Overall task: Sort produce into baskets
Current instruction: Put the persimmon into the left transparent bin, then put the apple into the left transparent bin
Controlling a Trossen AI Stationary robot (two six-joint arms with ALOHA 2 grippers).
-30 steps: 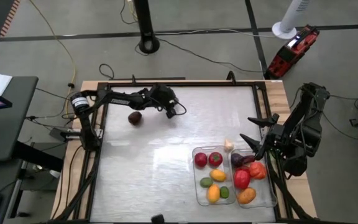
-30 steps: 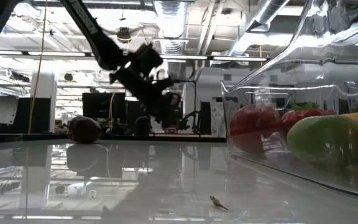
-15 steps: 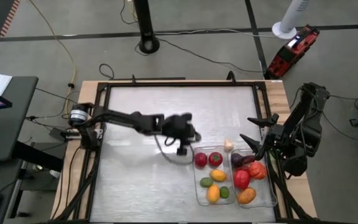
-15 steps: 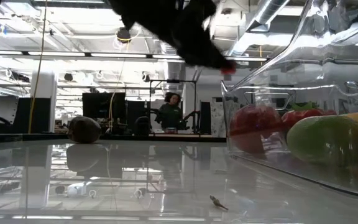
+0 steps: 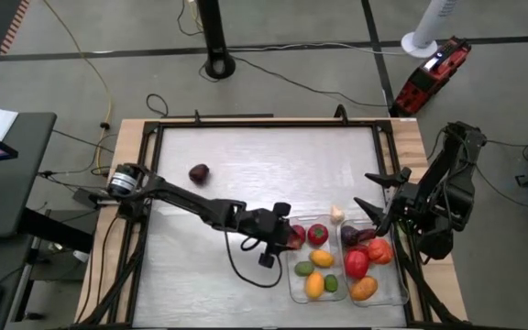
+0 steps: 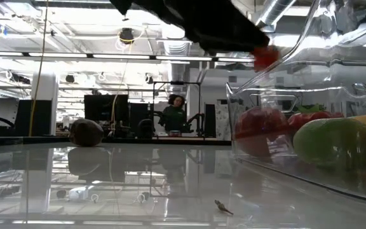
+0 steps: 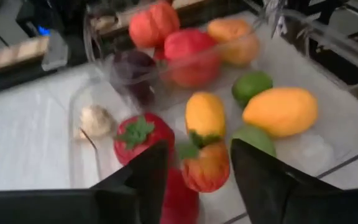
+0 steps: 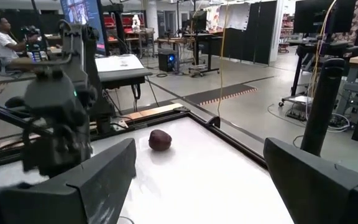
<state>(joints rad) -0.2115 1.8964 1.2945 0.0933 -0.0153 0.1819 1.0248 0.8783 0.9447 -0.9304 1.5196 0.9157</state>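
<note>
Baskets, two clear plastic bins, sit side by side at the table's right front: the left bin holds a strawberry, a yellow pepper, a mango and green limes; the right bin holds red, orange and dark purple pieces. Left tool hangs over the left bin's near corner, fingers parted around a red-orange strawberry (contact unclear, so whether it grips I cannot tell). Right tool waits wide open beside the right bin. One dark purple fruit lies alone, well apart.
</note>
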